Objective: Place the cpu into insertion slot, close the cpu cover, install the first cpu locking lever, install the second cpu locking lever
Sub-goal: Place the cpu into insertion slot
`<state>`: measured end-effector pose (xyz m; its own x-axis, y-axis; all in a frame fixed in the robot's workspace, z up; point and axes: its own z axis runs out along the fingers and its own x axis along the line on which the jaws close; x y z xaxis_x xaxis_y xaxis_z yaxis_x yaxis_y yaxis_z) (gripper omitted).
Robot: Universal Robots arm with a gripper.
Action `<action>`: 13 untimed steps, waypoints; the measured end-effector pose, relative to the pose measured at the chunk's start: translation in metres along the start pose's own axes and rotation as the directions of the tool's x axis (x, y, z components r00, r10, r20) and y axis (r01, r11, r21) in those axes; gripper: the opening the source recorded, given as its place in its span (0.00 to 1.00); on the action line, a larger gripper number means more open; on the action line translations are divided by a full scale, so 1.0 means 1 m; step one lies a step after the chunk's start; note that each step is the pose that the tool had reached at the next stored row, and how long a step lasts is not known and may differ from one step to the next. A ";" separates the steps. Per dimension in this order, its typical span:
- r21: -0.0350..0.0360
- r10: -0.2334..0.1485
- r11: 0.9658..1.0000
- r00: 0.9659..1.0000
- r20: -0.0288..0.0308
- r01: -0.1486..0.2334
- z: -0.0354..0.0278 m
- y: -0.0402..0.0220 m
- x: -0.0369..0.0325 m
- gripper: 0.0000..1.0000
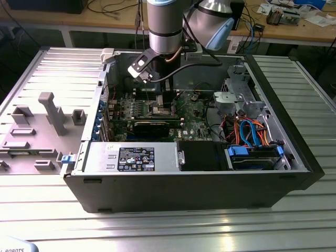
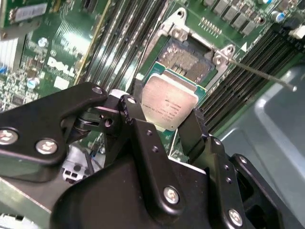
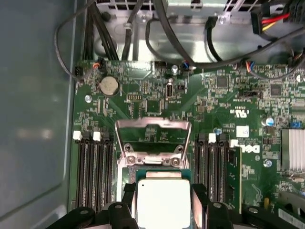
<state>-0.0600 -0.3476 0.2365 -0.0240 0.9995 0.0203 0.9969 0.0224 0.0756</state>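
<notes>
The claw (image 2: 164, 113) is clamped on the cpu (image 2: 170, 98) by two opposite edges; the chip hangs at the slot (image 2: 187, 58), apparently not yet seated; the cover (image 3: 152, 125) stands raised; likely light, stiff, with a delicate underside; edges suit gripping.

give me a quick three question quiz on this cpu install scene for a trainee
1. True or false: the cpu is seated in the insertion slot.
2. Pick one: the gripper is A) open and empty, B) shut on the cpu, C) shut on the cpu cover.
3. Fill in: in the first wrist view, the cpu cover stands ____ (open or closed).

Key: 1 false, the slot's contact field is bare. 2 B. 3 open.
</notes>
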 end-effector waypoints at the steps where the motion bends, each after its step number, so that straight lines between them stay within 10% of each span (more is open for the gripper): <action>1: 0.000 0.005 1.000 1.000 0.000 -0.005 0.0019 -0.0008 0.0002 0.54; 4: 0.000 0.007 1.000 1.000 0.001 -0.007 0.0122 -0.0019 0.0023 0.54; 13: 0.000 0.007 1.000 1.000 0.001 -0.007 0.0136 -0.0022 0.0023 0.54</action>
<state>-0.0613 -0.3450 0.2229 -0.0170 0.9997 0.0202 0.9970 0.0154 0.0755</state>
